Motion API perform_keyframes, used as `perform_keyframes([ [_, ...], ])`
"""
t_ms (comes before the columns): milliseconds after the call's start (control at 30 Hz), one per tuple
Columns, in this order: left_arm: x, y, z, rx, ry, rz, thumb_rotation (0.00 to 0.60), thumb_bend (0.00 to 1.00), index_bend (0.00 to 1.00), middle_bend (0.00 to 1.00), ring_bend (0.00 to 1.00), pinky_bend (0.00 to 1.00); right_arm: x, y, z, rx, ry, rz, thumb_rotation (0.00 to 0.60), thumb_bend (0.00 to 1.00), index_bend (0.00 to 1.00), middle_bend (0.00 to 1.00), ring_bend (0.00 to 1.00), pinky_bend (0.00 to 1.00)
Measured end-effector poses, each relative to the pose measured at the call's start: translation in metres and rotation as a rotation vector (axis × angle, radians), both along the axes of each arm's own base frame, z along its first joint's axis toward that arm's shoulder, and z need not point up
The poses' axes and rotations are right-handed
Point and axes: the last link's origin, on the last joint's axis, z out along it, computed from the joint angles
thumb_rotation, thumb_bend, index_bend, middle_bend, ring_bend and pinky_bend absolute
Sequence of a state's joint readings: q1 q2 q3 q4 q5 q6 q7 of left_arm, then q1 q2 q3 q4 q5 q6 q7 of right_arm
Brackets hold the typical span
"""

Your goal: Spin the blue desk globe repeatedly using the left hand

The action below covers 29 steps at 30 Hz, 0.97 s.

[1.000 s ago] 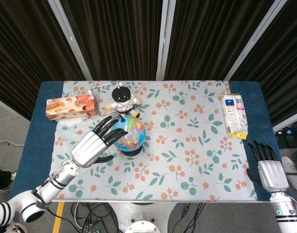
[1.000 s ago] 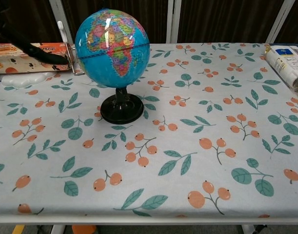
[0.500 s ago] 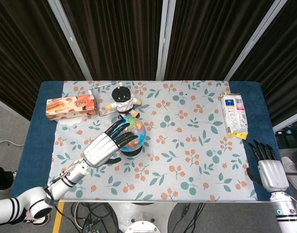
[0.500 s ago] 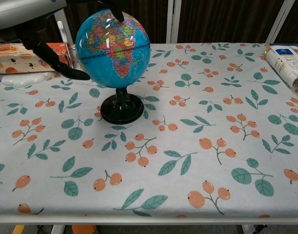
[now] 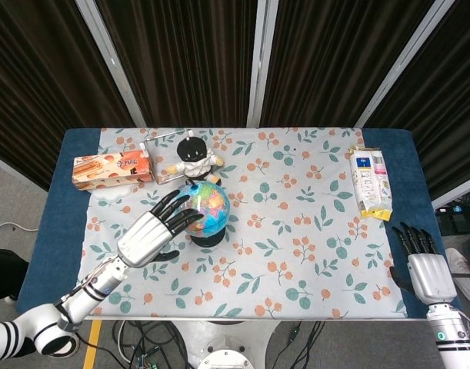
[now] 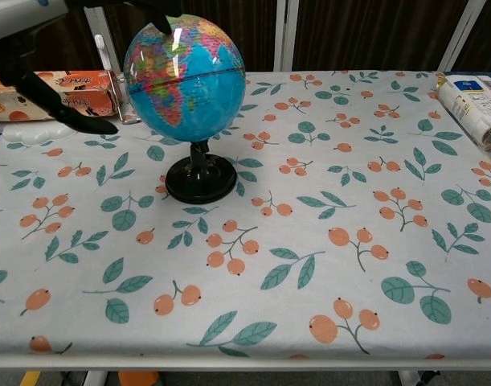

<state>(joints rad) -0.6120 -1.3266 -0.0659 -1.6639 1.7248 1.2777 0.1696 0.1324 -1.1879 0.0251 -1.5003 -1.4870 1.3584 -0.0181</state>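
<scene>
The blue desk globe [image 5: 209, 204] stands on its black base [image 6: 200, 179] left of the table's middle. In the chest view the globe [image 6: 185, 79] has a smeared map, as if turning. My left hand [image 5: 149, 234] lies against the globe's left side with its fingers [image 5: 181, 210] spread and touching the top of the ball. In the chest view the left hand [image 6: 24, 24] fills the top left corner, thumb [image 6: 76, 119] pointing down beside the globe. My right hand [image 5: 421, 267] hangs off the table's front right corner, fingers apart, holding nothing.
Behind the globe stands a black-and-white figurine [image 5: 195, 160] with a thin metal frame [image 5: 159, 138] next to it. An orange snack box [image 5: 111, 169] lies at the back left over a white plate [image 6: 26, 130]. A white packet [image 5: 370, 183] lies along the right edge.
My left hand drew back to the left across the globe. The map has shifted and is now smeared. The right hand has not moved.
</scene>
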Motion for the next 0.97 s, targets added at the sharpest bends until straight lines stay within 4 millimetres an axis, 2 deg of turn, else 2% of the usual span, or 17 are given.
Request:
perform_keyframes([
  [67,-0.010,-0.003,0.002,0.004,0.005,0.033,0.600,0.05,0.16,0.24,0.02,0.02,0.000,0.000,0.000,0.000,0.000,0.000,0.600,0.30,0.00,0.00,0.00,0.00],
  [233,-0.052,-0.009,0.013,0.030,0.008,0.179,0.600,0.05,0.16,0.25,0.02,0.02,0.001,0.001,0.000,-0.002,0.003,0.002,0.600,0.30,0.00,0.00,0.00,0.00],
  [500,-0.115,-0.025,0.044,0.131,-0.039,0.373,0.600,0.05,0.16,0.25,0.02,0.02,0.003,0.001,-0.002,0.008,0.005,0.004,0.600,0.30,0.00,0.00,0.00,0.00],
  [667,-0.143,-0.037,0.051,0.158,-0.027,0.452,0.600,0.05,0.16,0.23,0.02,0.02,0.006,0.001,-0.003,0.010,0.001,0.009,0.600,0.30,0.00,0.00,0.00,0.00],
  [967,-0.192,-0.072,0.061,0.188,-0.014,0.625,0.600,0.05,0.16,0.18,0.02,0.02,0.012,0.000,-0.007,0.013,-0.004,0.019,0.600,0.30,0.00,0.00,0.00,0.00],
])
